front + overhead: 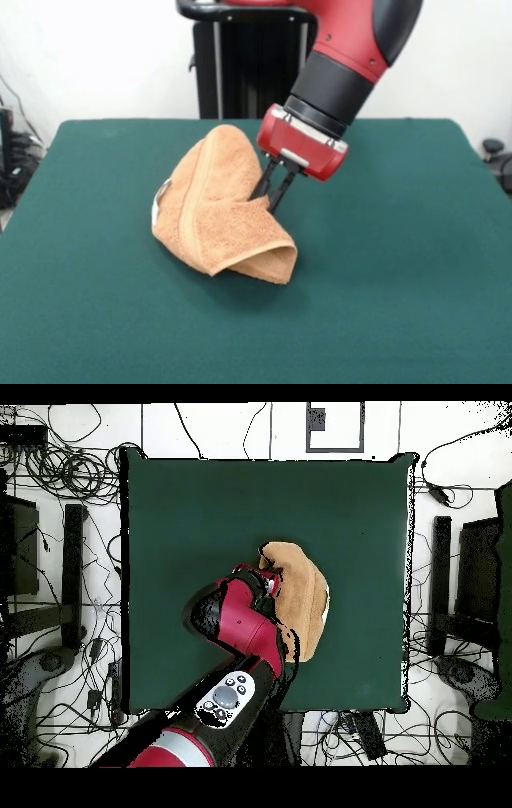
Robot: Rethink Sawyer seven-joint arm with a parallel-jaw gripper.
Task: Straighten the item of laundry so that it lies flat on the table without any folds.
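Observation:
The item of laundry [212, 212] is an orange-tan terry towel, bunched and folded over itself near the middle of the dark green table [400, 280]. Part of it is raised into a hump, with a folded lip at its near corner and a small white tag [158, 206] on its left side. My gripper [269, 200] comes down at a slant against the towel's right side, its two dark fingers close together and pinching a raised fold. In the overhead view the red arm covers part of the towel [308, 599], and the gripper [268, 584] is at the towel's left edge, above the table [200, 514].
A black stand [240, 72] rises behind the table's far edge. Many cables [70, 474] lie on the floor around the table, with dark equipment [480, 574] at both sides. Bare green felt surrounds the towel on all sides.

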